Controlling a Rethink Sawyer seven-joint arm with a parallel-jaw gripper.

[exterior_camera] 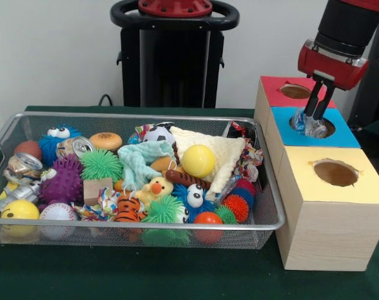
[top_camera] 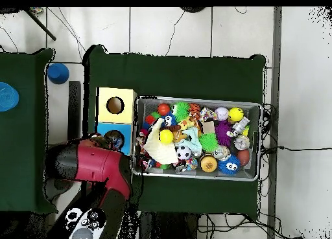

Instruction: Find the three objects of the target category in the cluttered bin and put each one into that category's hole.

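Observation:
The bin (exterior_camera: pixel 267 187) is a silver wire-mesh basket full of toys, on the green table, and it also shows in the overhead view (top_camera: pixel 194 99). My gripper (exterior_camera: pixel 316 116) hangs over the blue-faced box (exterior_camera: pixel 342 134), with its fingers close together on a see-through bluish plastic bag (exterior_camera: pixel 309 126). The bag sits at the mouth of the hole (exterior_camera: pixel 326 129). Another shiny see-through piece (exterior_camera: pixel 226 189) lies in the bin's right end, between the cream cloth and a blue spiky ball. In the overhead view my arm (top_camera: pixel 97 164) covers part of the blue box (top_camera: pixel 110 127).
A red-faced box (exterior_camera: pixel 276 84) stands behind the blue one and a yellow-faced box (exterior_camera: pixel 329 187) in front. The bin holds dented cans (exterior_camera: pixel 24 165), rope toys (exterior_camera: pixel 248 156), balls, a cream cloth (exterior_camera: pixel 223 153) and spiky toys. The robot pedestal (exterior_camera: pixel 170 56) is behind.

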